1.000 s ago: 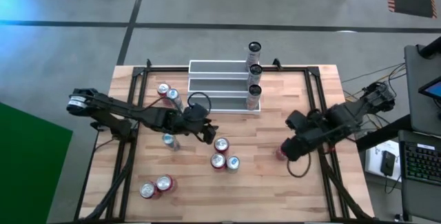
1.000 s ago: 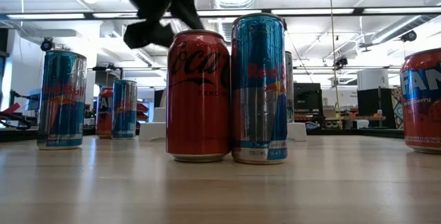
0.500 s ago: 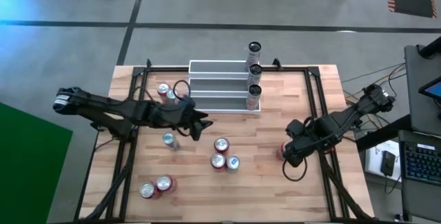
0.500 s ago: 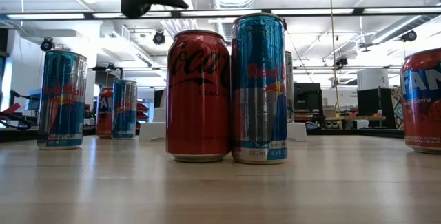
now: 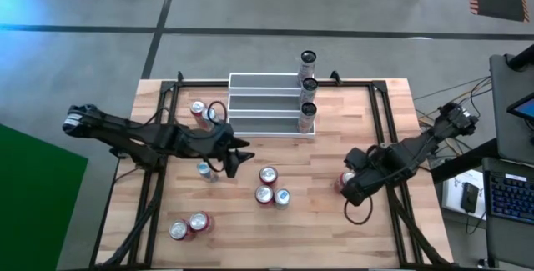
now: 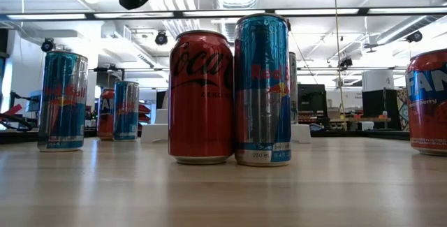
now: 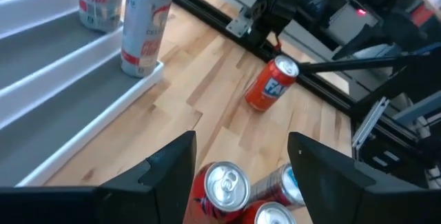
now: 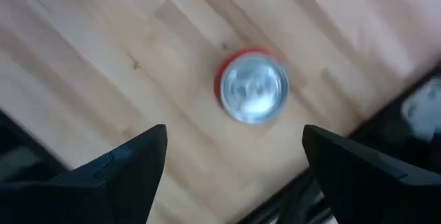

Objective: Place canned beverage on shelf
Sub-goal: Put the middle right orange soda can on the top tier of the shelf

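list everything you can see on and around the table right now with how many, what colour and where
shelf: one, white edges with grey steps, far middle of table
shelf cans: three, silvery, one per step at the shelf's right end
middle cans: three, two red and one blue, clustered at table centre
far-left cans: two, one red, by the shelf's left end
blue can: one, left of centre
near-left cans: two, red, near left corner
orange can: one, right side, under the right gripper
table: one, light wood
left gripper: open, above the table left of the middle cans
right gripper: open, over the orange can
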Controlling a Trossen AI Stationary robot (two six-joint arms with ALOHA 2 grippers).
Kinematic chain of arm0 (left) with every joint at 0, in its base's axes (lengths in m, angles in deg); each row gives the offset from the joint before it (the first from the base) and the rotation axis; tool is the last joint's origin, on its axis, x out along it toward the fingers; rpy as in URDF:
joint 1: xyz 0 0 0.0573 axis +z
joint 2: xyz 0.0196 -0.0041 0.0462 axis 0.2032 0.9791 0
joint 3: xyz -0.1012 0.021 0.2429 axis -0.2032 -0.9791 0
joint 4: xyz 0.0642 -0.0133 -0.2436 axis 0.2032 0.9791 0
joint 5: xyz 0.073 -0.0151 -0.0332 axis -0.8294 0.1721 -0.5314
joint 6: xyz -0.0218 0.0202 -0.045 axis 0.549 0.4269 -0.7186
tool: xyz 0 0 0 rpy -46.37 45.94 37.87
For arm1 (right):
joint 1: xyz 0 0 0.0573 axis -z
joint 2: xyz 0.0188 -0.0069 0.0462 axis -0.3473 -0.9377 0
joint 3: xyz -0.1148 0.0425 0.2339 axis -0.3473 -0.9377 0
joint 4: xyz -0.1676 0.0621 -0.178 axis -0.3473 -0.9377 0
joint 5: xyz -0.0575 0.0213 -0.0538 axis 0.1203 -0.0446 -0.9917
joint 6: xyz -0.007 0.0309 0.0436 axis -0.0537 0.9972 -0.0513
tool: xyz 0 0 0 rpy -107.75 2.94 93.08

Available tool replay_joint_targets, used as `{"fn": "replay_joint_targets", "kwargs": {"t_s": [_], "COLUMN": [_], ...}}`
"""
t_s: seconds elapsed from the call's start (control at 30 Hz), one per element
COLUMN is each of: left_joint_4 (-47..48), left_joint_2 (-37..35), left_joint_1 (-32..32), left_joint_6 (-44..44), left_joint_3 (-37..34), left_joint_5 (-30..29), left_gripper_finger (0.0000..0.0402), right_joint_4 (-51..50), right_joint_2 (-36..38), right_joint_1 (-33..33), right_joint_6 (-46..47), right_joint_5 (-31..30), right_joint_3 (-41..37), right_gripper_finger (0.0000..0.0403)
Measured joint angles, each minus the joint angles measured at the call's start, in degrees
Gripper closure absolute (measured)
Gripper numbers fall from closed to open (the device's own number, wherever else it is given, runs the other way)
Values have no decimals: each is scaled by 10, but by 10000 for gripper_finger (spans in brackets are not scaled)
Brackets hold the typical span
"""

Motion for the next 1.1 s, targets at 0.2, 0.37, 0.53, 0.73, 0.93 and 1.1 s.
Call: {"fn": "replay_joint_targets", "kwargs": {"t_s": [0.2,0.37,0.53,0.73,0.93,1.1], "left_joint_4": [5,5,20,39,40,40], "left_joint_2": [-6,-21,-38,-45,-44,-44], "left_joint_1": [-11,-18,-21,-21,-21,-21], "left_joint_6": [-7,-14,-15,-27,-27,-27], "left_joint_3": [0,0,0,0,0,0], "left_joint_5": [1,0,-2,-17,-19,-20], "left_gripper_finger": [187,187,187,187,187,187], "right_joint_4": [35,79,101,128,160,160], "right_joint_2": [3,10,11,11,11,11], "right_joint_1": [24,46,67,96,105,105], "right_joint_6": [-30,-30,-10,-9,-19,-28], "right_joint_5": [-3,29,40,60,70,70], "right_joint_3": [-67,-111,-142,-189,-217,-223], "right_gripper_finger": [58,37,35,35,60,100]}}
